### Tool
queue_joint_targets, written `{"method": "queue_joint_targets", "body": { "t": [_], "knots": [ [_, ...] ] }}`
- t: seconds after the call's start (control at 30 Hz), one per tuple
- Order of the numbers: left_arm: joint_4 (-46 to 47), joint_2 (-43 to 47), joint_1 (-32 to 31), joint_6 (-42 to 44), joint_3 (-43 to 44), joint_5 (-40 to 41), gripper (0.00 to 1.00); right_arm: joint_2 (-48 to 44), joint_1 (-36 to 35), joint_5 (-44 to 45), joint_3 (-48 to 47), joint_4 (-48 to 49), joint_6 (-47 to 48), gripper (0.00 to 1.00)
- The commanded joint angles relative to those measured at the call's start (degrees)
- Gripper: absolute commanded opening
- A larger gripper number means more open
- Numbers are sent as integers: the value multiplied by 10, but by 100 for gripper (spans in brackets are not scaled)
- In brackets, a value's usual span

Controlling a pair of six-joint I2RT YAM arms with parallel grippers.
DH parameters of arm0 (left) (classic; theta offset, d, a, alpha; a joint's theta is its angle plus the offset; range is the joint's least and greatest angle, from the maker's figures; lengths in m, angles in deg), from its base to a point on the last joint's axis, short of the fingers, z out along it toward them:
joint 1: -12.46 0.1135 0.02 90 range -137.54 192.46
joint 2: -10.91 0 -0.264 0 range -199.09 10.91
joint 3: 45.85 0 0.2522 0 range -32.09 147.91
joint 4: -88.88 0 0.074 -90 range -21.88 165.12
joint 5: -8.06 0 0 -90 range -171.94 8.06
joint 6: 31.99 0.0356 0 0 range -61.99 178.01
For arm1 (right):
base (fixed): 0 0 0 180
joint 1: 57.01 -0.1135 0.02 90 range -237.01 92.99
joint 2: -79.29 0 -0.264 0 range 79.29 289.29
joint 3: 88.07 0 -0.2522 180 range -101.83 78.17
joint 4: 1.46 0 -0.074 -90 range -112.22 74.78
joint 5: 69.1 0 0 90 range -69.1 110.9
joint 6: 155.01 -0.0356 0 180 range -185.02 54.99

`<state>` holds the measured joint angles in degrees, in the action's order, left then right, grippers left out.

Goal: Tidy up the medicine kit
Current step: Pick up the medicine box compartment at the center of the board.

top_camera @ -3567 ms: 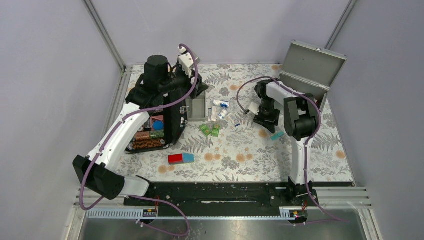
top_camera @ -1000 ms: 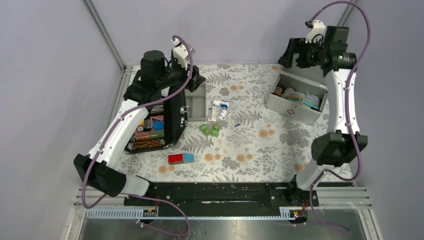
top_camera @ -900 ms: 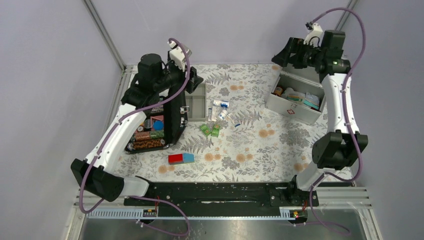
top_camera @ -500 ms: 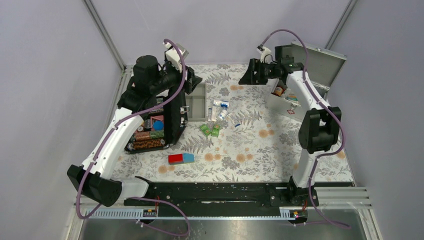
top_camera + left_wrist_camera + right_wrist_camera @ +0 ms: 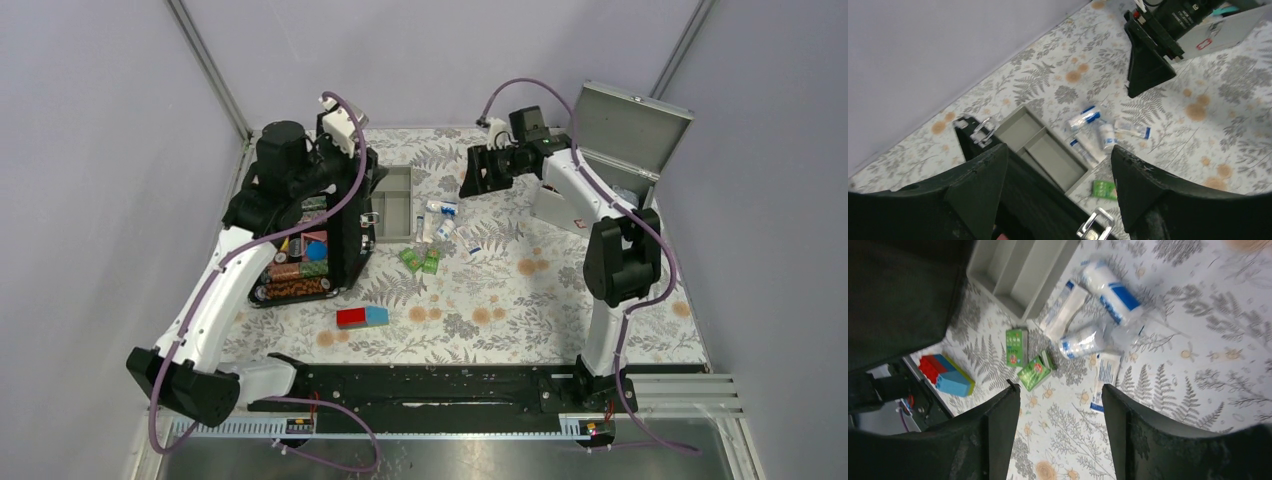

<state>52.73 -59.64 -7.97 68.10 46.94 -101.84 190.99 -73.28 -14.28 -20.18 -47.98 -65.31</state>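
White tubes and bandage rolls (image 5: pixel 437 218) lie mid-table beside a grey divider tray (image 5: pixel 395 205), with two green boxes (image 5: pixel 420 260) just in front of them. My right gripper (image 5: pixel 470 175) is open and empty, hovering just right of and behind the pile. Its wrist view shows a bandage roll (image 5: pixel 1110 290), a tube (image 5: pixel 1065 310), a sachet (image 5: pixel 1105 372) and the green boxes (image 5: pixel 1035 371) below the gripper (image 5: pixel 1060 390). My left gripper (image 5: pixel 375 170) is open and empty above the black case (image 5: pixel 345 240). Its wrist view (image 5: pixel 1058 175) shows the tray (image 5: pixel 1043 150).
The metal kit box (image 5: pixel 560 205) stands open at the back right, lid (image 5: pixel 630 125) raised, with items inside. The black case holds several packs at the left. A red and blue box (image 5: pixel 362 317) lies near the front middle.
My right arm has swung from above the metal box down and left to the pile of supplies. My left arm has drawn back slightly to the left.
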Motion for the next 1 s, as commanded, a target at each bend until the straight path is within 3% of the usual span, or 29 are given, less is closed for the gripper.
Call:
{"method": "queue_joint_targets", "body": {
  "t": [0.0,0.2,0.43,0.67,0.97],
  "knots": [
    [-43,46,27,68,-11,3,76,-29,-13,37,34,-24,43,68],
    [-85,68,54,49,-32,-4,77,-26,-29,73,48,-13,35,74],
    [-67,53,54,-98,-50,6,75,26,-70,85,-16,-1,7,68],
    [-70,47,59,-99,-28,29,75,95,-121,99,-79,18,-66,68],
    [-85,41,62,-94,-9,51,75,154,-180,243,-125,36,-143,69]
  ]
}}
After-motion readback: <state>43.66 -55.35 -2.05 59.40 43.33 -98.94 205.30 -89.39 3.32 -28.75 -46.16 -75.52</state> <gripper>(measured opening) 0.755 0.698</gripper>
